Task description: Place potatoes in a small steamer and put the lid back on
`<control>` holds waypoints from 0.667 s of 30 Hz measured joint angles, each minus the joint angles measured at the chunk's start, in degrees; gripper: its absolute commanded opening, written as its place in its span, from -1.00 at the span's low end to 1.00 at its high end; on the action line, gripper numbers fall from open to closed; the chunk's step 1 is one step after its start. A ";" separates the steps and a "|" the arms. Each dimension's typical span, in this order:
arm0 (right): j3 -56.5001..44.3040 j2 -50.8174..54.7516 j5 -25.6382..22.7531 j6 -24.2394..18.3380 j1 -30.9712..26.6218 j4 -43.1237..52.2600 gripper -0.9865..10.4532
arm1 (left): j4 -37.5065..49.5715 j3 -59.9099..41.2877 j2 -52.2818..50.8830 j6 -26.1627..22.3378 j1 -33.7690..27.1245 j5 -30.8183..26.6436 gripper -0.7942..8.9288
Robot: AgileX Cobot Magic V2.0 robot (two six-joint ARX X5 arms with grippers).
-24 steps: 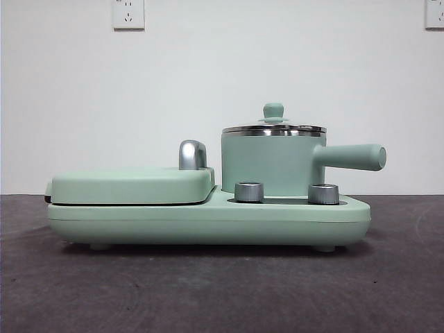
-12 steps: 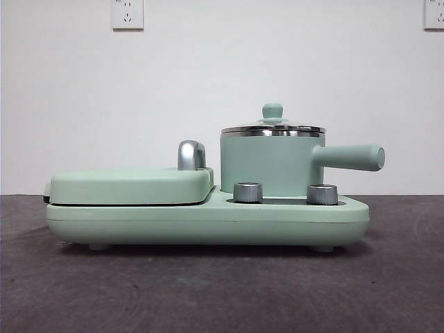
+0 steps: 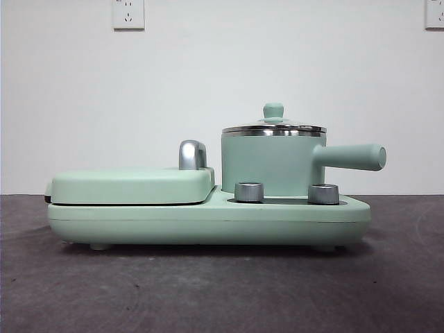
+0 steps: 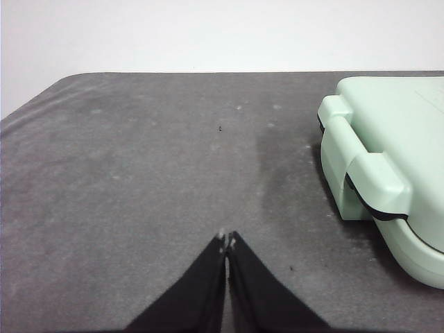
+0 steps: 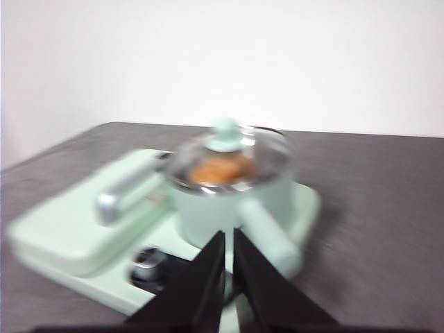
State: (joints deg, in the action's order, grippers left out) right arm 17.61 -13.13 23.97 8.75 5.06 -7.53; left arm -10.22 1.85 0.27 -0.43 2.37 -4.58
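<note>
The small steamer [image 3: 272,165] stands on the right half of the mint-green cooker base [image 3: 208,218], its stubby handle [image 3: 350,157] pointing right. The glass lid [image 3: 273,127] sits on its rim. Through the glass in the blurred right wrist view, the orange-brown potato [image 5: 220,168] lies inside the steamer [image 5: 232,205] under the lid [image 5: 229,149]. My right gripper [image 5: 228,237] is shut and empty, hanging above and short of the steamer's handle. My left gripper [image 4: 227,241] is shut over bare table beside the griddle end. Neither arm shows in the front view.
A flat hinged griddle [image 3: 132,186] with a chrome handle [image 3: 192,154] fills the base's left half; its end [image 4: 388,173] appears in the left wrist view. Two steel knobs [image 3: 249,191] sit on the base's front. Dark grey table [image 3: 222,291] lies around it.
The steamer, lid and griddle stand as before in the front view. No arm has come into that view.
</note>
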 measured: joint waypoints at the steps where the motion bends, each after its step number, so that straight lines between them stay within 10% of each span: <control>1: -1.70 1.18 -1.42 -0.04 -0.37 0.15 -0.80 | 0.02 0.00 0.00 -0.02 0.00 0.00 -0.82; 20: -16.63 12.74 -18.05 -8.98 -3.32 -1.99 -0.80 | 0.00 0.00 -0.02 -0.02 0.00 0.00 -0.82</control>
State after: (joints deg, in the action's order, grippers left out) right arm 0.97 -0.38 5.91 -0.23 1.74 -9.52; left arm -10.22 1.85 0.25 -0.45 2.37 -4.58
